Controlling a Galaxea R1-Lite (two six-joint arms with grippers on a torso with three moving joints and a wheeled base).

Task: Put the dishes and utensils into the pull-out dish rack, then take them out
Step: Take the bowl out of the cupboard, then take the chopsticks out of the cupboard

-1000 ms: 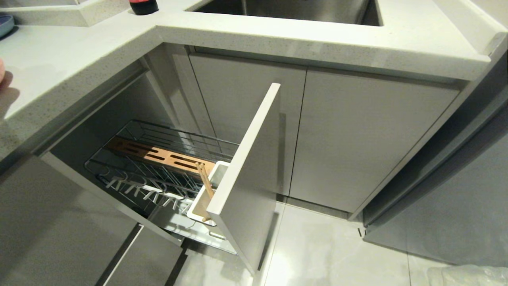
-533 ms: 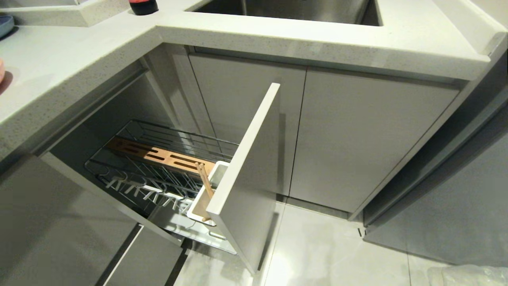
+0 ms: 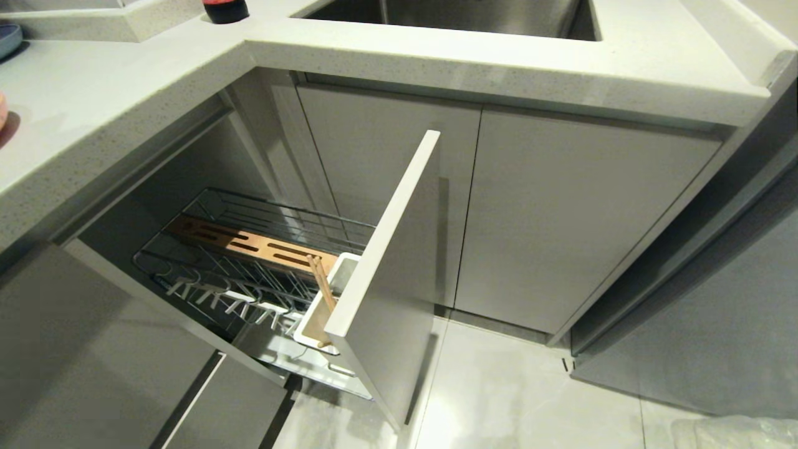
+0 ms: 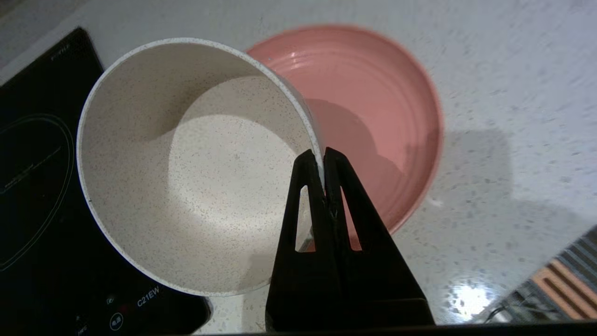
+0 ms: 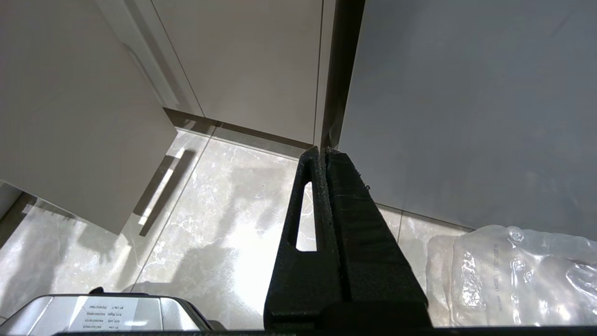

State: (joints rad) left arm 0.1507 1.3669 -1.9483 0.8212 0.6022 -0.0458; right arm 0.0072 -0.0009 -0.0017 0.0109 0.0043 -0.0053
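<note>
I see a speckled pale counter (image 3: 93, 106) wrapping a corner above grey cabinets, the rack (image 3: 249, 262) pulled out with chopsticks (image 3: 321, 284) in its cup, my left tool (image 4: 323, 161) clamping the cream bowl (image 4: 196, 163) rim above the pink plate (image 4: 373, 116), right tool (image 5: 322, 154) closed near the floor.
</note>
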